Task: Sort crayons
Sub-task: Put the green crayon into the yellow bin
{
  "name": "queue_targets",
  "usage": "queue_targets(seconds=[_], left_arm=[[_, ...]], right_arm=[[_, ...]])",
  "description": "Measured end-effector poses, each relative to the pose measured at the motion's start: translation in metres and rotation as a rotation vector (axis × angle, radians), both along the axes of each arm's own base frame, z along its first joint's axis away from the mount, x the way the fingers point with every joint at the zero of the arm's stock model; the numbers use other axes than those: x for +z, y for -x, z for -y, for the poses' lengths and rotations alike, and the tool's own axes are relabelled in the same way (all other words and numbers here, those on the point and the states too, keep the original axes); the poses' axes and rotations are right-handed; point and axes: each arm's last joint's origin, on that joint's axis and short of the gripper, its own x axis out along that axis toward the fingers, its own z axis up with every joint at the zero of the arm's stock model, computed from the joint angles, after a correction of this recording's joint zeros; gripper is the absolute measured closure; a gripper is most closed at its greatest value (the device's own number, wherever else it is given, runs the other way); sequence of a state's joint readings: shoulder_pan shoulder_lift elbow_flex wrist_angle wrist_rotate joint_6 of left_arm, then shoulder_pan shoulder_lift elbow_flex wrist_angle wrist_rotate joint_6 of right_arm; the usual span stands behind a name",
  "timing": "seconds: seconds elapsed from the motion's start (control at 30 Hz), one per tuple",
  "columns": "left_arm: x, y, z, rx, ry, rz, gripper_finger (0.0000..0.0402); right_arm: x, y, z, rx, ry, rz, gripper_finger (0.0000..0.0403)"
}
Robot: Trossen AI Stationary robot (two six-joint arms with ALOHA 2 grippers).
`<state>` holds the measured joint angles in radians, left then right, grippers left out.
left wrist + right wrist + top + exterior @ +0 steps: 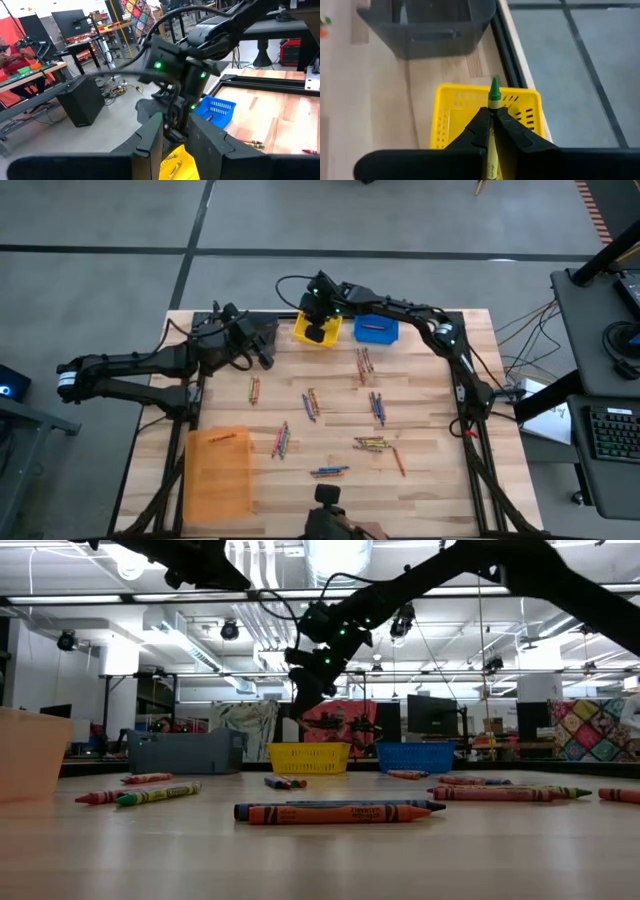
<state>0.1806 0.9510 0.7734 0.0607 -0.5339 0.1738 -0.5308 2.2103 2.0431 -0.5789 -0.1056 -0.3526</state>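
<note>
My right gripper (491, 111) is shut on a yellow-green crayon (494, 93) and hangs over the yellow bin (449, 119) at the table's far edge; it also shows in the high view (316, 333) and the low view (303, 708). My left gripper (175, 129) hovers at the far left (267, 346), open with nothing between its fingers, facing the right arm. Several crayons (311, 405) lie flat on the wooden table (430, 410) in small clusters. My right gripper pinches the crayon's paper-wrapped shaft (492, 125) between its two fingers. The crayon lies along the fingers, and its green tip (494, 89) sticks out past their ends. The fingers slant down toward the left, and the crayon is lifted clear above the yellow bin.
A blue bin (376, 330) with a crayon in it stands right of the yellow one. A dark grey bin (427, 25) sits at the far left, under my left arm. An orange bin (218, 472) holding one crayon stands at the near left.
</note>
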Motion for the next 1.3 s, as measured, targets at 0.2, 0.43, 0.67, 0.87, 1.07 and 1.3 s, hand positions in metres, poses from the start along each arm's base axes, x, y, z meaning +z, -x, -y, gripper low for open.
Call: queue_targets(seconds=[0.2, 0.43, 0.67, 0.87, 1.07, 1.3], left_arm=[[0.001, 0.001, 0.000, 0.000, -0.003, 0.000, 0.0326], [0.000, 0.001, 0.000, 0.000, -0.003, -0.003, 0.0326], [0.000, 0.001, 0.000, 0.000, -0.002, -0.010, 0.0326], [0.000, 0.001, 0.000, 0.000, -0.005, -0.014, 0.0326], [-0.001, 0.001, 0.000, 0.001, -0.004, -0.017, 0.0326], [-0.001, 0.001, 0.000, 0.000, -0.004, -0.020, 0.0326]], right_arm=[[-0.010, -0.004, 0.006, 0.002, -0.037, -0.076, 0.0392], [-0.028, -0.003, 0.011, -0.004, -0.089, -0.166, 0.0392], [-0.042, -0.003, 0.012, 0.006, -0.109, -0.207, 0.0392], [-0.053, -0.005, 0.013, 0.007, -0.117, -0.221, 0.0392], [-0.060, -0.005, 0.014, 0.011, -0.121, -0.232, 0.0392], [-0.059, -0.007, 0.015, -0.011, -0.126, -0.206, 0.0392]])
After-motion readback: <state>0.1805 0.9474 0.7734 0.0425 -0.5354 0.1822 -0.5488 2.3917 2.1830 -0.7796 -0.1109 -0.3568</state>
